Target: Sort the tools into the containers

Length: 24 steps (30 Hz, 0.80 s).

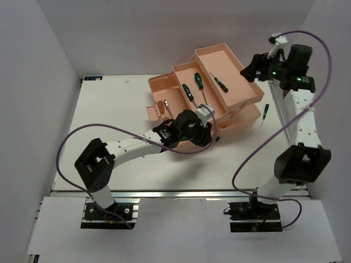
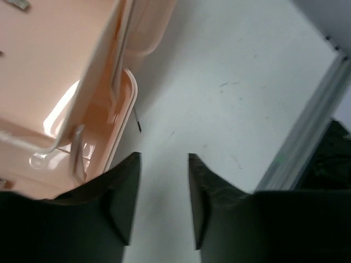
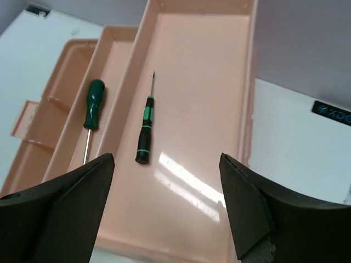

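Top external view: the salmon-pink toolbox point(image 1: 233, 68) stood open at the table's centre with its trays stepped out. Two longer green-handled screwdrivers point(image 1: 188, 91) lay in the middle tray, handles toward the far side and shafts running toward the near side. One tiny screwdriver point(image 1: 219, 82) lay diagonally in the top tray. A small silver item point(image 1: 165, 103), probably the wrench, sat in a low left compartment. A second tiny screwdriver point(image 1: 265, 112) lay on the table just right of the toolbox. Its long axis ran roughly far to near, with the tip toward the near edge. By this count, four tools appeared sorted and two were left, counting another tiny screwdriver on the table at the toolbox's near edge. The left gripper point(image 1: 205, 130) hung at the toolbox's near edge. The right gripper point(image 1: 251, 66) hung above the top tray's far right corner.

Left wrist view: the fingers point(image 2: 123, 192) stood moderately apart over bare table beside the toolbox wall, with nothing between them.

Right wrist view: the fingers point(image 3: 66, 192) were spread wide and empty above the top tray. The tiny screwdriver in that tray lay along the tray's length, tip pointing away from the camera. In the adjacent tray, one longer screwdriver lay with its handle at the far end.
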Available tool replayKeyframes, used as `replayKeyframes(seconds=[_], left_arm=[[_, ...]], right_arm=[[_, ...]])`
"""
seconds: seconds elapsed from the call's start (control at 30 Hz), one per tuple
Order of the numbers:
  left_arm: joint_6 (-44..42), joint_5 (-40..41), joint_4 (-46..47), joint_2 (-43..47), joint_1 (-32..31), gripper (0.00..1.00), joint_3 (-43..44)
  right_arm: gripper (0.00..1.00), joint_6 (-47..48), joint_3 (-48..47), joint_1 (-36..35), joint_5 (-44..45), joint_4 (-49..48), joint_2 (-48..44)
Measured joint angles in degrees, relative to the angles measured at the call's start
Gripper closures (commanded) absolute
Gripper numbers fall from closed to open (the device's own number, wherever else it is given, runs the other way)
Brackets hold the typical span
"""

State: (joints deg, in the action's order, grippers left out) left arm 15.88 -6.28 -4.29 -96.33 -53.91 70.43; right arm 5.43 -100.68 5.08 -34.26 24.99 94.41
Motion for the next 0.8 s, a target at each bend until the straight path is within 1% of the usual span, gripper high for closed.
replayKeyframes(seconds=[0.03,0.07,0.17,0.27,0.4,0.5,0.57,0.63,0.8], left_arm=[[-0.09,1.03,-0.44,-1.33,-0.59,0.45,0.87],[-0.22,2.71,-1.36,-3.06,-1.42,0.43,2.10],[-0.48,7.30,-3.15,-7.61,-3.30,0.39,4.87],[-0.33,11.67,-4.92,-11.39,-4.83,0.38,7.15],[0.07,18.05,-6.27,-17.42,-7.45,0.37,10.60],[0.35,22.58,-7.30,-22.14,-8.76,0.36,12.90],[0.28,25.99,-8.17,-25.68,-9.35,0.36,14.73],[0.79,28.11,-7.91,-27.56,-9.68,0.36,15.82],[0.63,32.28,-8.11,-32.39,-10.12,0.35,22.49]], right_arm=[[0.18,-0.44,1.66,1.27,-0.96,-1.09,-2.34],[0.22,-0.81,2.97,2.43,-1.53,-1.84,-4.39],[0.25,-1.92,4.15,3.98,-2.23,-2.40,-8.59],[0.25,-1.99,5.33,3.89,-1.55,-1.64,-11.63],[0.24,-1.07,13.57,4.50,0.04,0.22,-19.54],[0.24,-0.31,18.05,4.94,1.33,1.86,-25.22],[0.25,-0.31,18.80,5.03,1.97,2.32,-27.63],[0.25,-0.35,19.15,5.03,2.47,2.29,-29.44],[0.24,-0.33,19.96,5.03,2.99,2.67,-32.85]])
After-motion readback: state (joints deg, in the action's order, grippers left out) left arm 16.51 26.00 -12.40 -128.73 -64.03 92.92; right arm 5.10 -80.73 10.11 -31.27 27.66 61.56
